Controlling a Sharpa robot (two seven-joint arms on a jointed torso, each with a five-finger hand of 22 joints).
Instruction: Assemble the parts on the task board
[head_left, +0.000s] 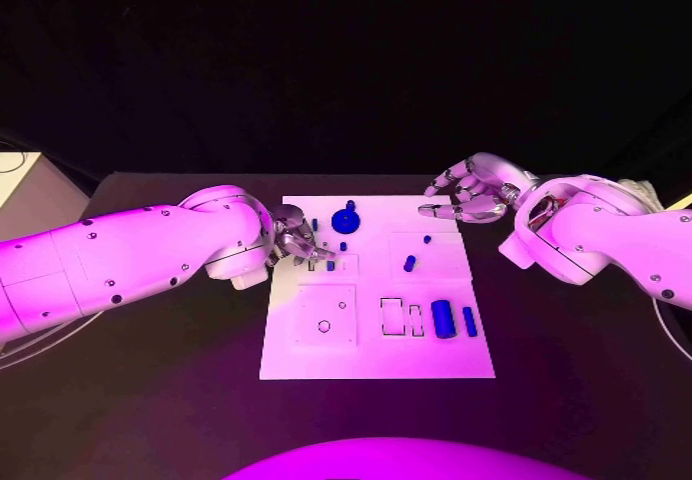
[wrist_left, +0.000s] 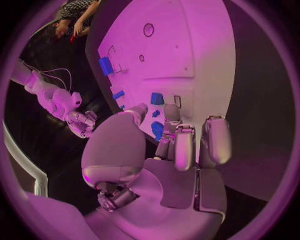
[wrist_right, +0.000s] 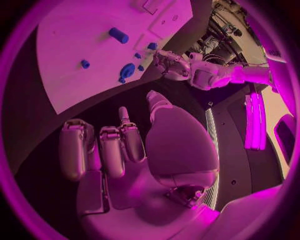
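Lying on the flat white rectangular task board (head_left: 378, 350), the small blue plastic parts are scattered, one short blue peg (head_left: 330, 265) just beside the silver many-fingered left hand (head_left: 297, 243) at the board's left edge, its long axis running along the board's length. The left hand is judged nearer; its fingers are curled, and whether anything is pinched cannot be told. The silver right hand (head_left: 464, 194) hovers off the board's far right corner, fingers apart, holding nothing.
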